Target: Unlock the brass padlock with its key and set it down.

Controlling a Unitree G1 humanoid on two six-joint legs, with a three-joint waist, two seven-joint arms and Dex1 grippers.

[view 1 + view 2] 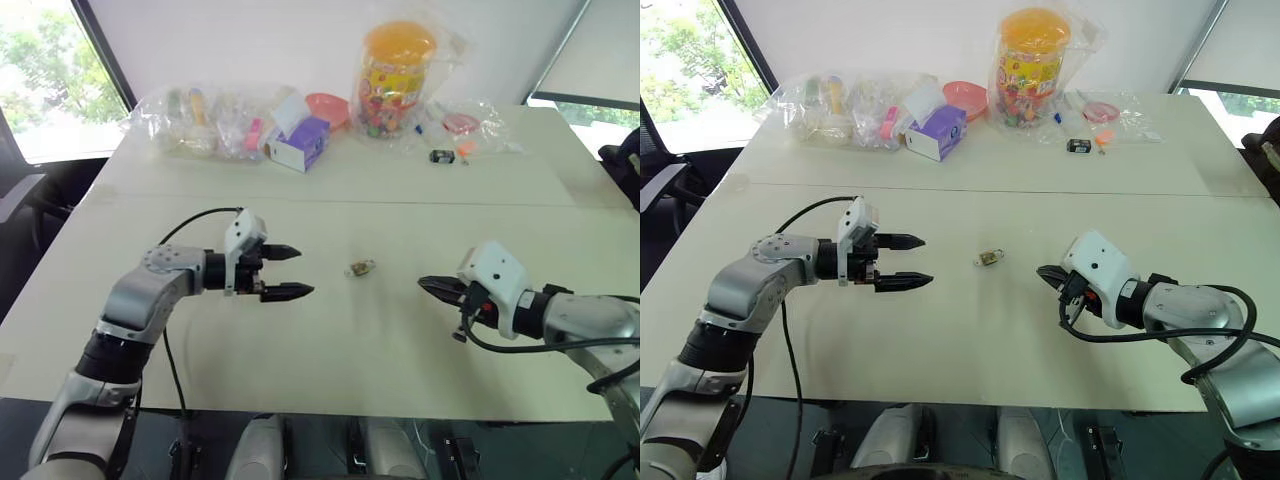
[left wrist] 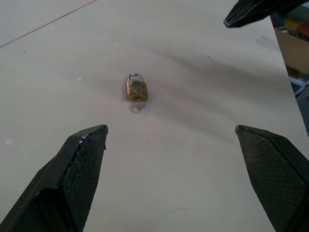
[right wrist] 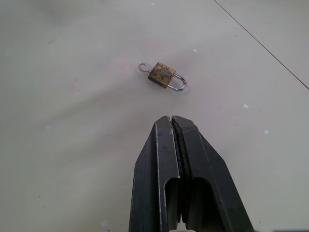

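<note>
brass padlock on table — untouched

No text, label, brand or number can be read anywhere; the colourful printing on the clear plastic jar with the orange lid at the back of the surface is too small to make out.

The brass padlock lies flat on the table, between the left gripper on its left and the right gripper on its right, apart from both. A key projects from the padlock body, opposite the shackle. Bagged items, a box and a jar stand along the far edge, well behind the padlock.
</note>
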